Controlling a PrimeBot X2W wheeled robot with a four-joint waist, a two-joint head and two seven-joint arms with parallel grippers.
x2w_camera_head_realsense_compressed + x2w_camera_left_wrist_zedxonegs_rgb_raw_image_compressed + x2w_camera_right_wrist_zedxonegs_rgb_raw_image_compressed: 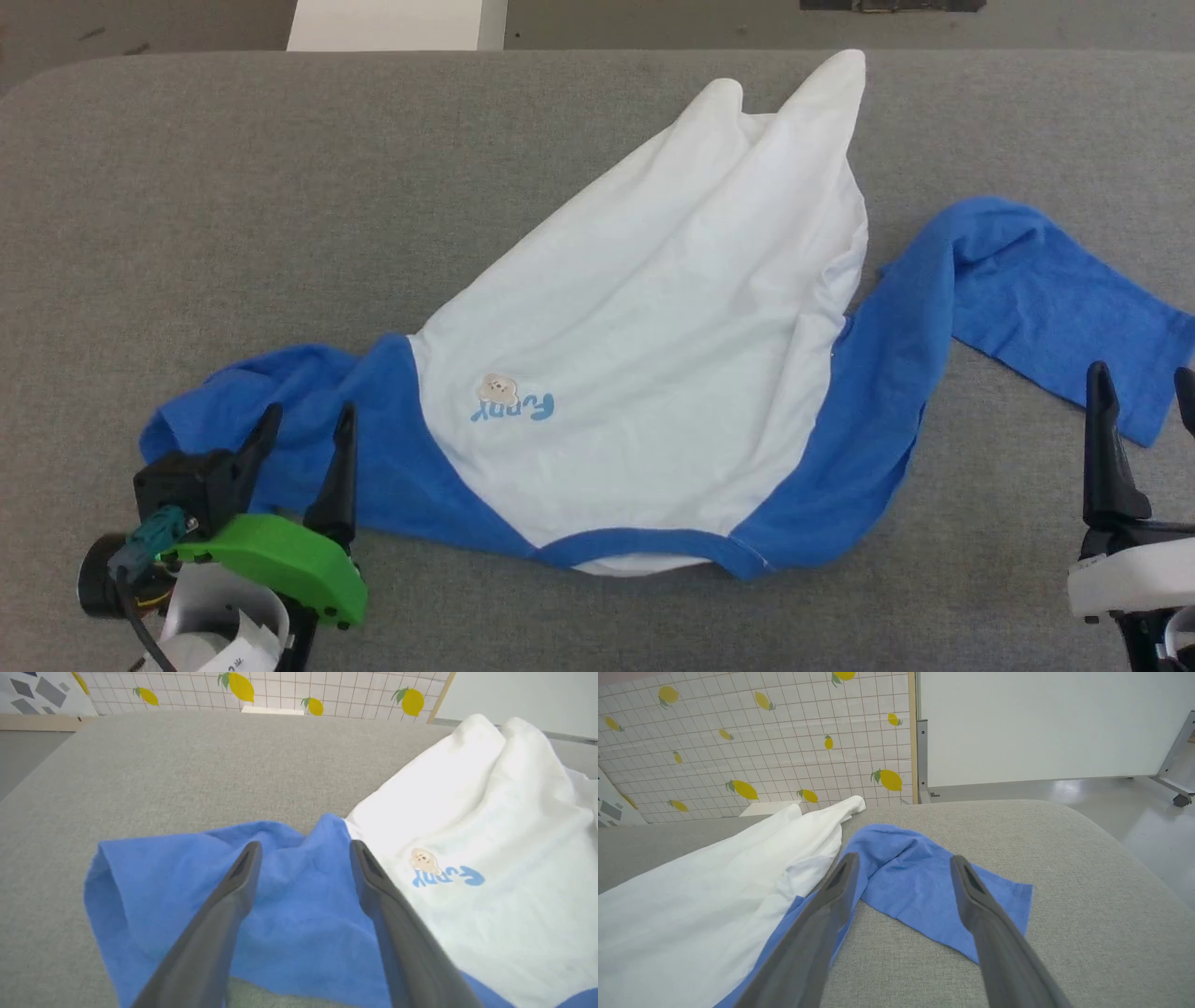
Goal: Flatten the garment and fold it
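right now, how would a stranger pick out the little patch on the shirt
On the grey padded surface lies the garment, white with blue sleeves. On its white chest, toward the left gripper, sits the patch: a small tan cartoon above upside-down light-blue lettering, the only print.

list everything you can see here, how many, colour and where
garment: one, white with blue sleeves and neckband, rumpled on the table
table: one, grey, under the garment
wall: one, white grid with yellow lemons, beyond the table
panel: one, white, beside that wall
left gripper: one, dark fingers, open, over one blue end of the garment
right gripper: one, dark fingers, open, at the garment's other blue end
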